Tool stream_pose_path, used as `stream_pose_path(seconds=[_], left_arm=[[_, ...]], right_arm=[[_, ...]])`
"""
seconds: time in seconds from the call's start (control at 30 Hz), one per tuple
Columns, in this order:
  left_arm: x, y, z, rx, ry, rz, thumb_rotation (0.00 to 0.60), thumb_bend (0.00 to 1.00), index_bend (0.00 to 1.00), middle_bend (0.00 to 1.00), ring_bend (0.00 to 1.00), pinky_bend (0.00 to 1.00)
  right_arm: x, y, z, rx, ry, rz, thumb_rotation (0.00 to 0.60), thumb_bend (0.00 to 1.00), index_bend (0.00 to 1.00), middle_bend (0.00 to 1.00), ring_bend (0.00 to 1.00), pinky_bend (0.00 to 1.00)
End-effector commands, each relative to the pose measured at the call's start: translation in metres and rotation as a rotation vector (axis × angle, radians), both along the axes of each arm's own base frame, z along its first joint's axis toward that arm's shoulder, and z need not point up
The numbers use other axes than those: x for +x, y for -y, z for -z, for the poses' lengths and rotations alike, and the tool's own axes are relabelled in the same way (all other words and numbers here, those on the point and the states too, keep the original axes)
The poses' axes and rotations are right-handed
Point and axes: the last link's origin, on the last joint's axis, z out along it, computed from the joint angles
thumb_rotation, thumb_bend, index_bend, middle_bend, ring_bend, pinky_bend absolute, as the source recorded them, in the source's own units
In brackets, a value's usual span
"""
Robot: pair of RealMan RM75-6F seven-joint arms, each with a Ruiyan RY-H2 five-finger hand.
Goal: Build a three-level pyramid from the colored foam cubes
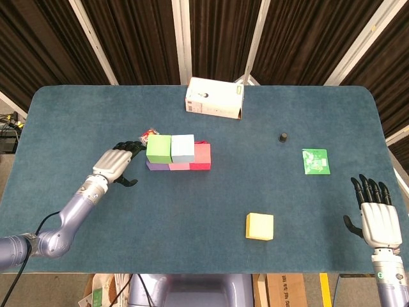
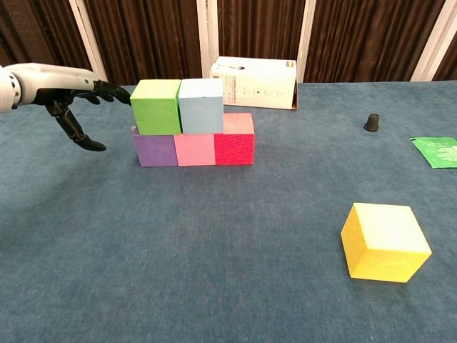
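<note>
Purple [image 2: 154, 149], pink [image 2: 195, 148] and red [image 2: 234, 138] cubes form a row on the table. On top sit a green cube [image 2: 156, 106] [image 1: 158, 148] and a light blue cube [image 2: 201, 105] [image 1: 182, 147], shifted toward the left. A yellow cube [image 2: 384, 241] [image 1: 259, 226] lies alone at the front right. My left hand [image 1: 115, 164] [image 2: 70, 89] is open, its fingertips right at the green cube's left side. My right hand [image 1: 376, 216] is open with fingers spread near the table's front right edge, far from every cube.
A white carton [image 1: 214, 98] lies at the back behind the stack. A small black cap [image 1: 282, 137] and a green packet [image 1: 316, 161] sit at the right. A small red-and-white item [image 1: 149, 133] lies behind the green cube.
</note>
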Motion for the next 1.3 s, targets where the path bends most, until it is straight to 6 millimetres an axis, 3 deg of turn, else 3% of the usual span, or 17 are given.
stream_pose_path(seconds=[0.03, 0.97, 1.13, 1.3], left_arm=[[0.0, 0.0, 0.001, 0.003, -0.002, -0.002, 0.6, 0.32, 0.12, 0.03, 0.0, 0.0], [0.009, -0.001, 0.014, -0.009, -0.002, 0.013, 0.6, 0.32, 0.11, 0.02, 0.0, 0.0], [0.007, -0.002, 0.011, 0.007, -0.01, 0.014, 0.6, 0.32, 0.18, 0.02, 0.0, 0.0], [0.003, -0.003, 0.006, 0.029, -0.016, 0.002, 0.6, 0.32, 0.19, 0.02, 0.0, 0.0]], right_arm=[[0.0, 0.0, 0.0, 0.001, 0.001, 0.0, 0.6, 0.32, 0.05, 0.01, 0.0, 0.0], [-0.001, 0.001, -0.002, -0.003, 0.001, 0.012, 0.6, 0.32, 0.05, 0.01, 0.0, 0.0], [-0.002, 0.001, -0.002, -0.002, 0.002, 0.014, 0.6, 0.32, 0.05, 0.01, 0.0, 0.0], [-0.002, 0.001, -0.002, -0.003, 0.003, 0.014, 0.6, 0.32, 0.05, 0.01, 0.0, 0.0]])
